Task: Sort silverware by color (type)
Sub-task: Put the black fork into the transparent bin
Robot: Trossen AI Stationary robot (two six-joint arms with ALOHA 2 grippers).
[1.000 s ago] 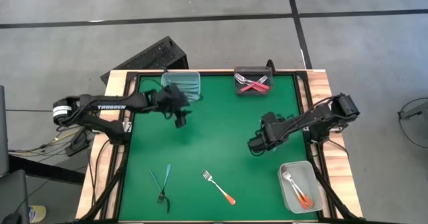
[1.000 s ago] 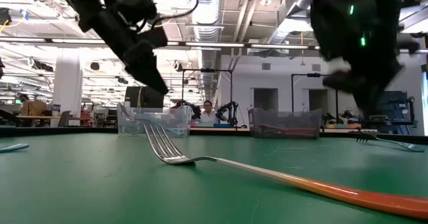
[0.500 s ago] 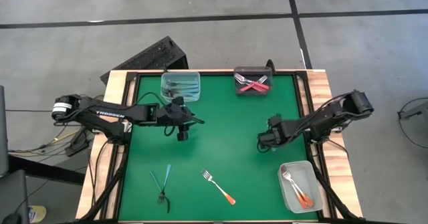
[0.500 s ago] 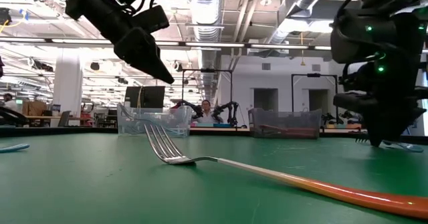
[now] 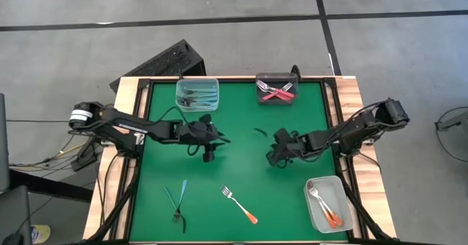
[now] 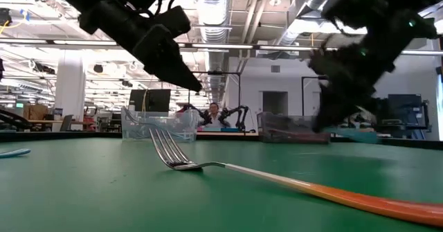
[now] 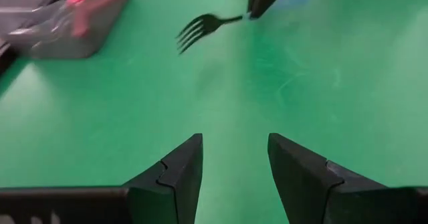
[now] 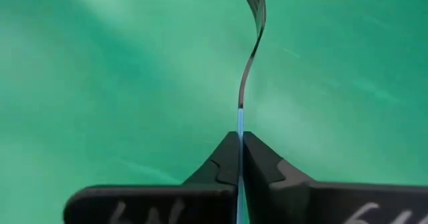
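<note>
Two claws hang over the middle of the green counter (image 5: 234,121), facing each other. At about 3 o'clock from the centre, the right claw (image 8: 239,144) is pinched tight on the blue handle of a fork (image 8: 249,43), whose steel neck and tines jut out past the fingertips above the felt; the left wrist view catches the same fork (image 7: 200,27) sticking out of the far claw. At about 9 o'clock, the left claw (image 7: 234,160) has its fingers (image 7: 180,170) parted with nothing between them, only bare green felt showing in the gap. At 6 o'clock an orange-handled fork (image 5: 240,204) lies flat on the felt, and at 7 o'clock lie two blue-handled forks (image 5: 178,200), crossing or touching. A clear tub (image 5: 197,93) at 11 o'clock holds blue-handled forks, a dark tub (image 5: 276,89) at 1 o'clock holds red-handled forks (crossed over one another), and a clear tub (image 5: 327,203) at 5 o'clock holds orange-handled ones.
</note>
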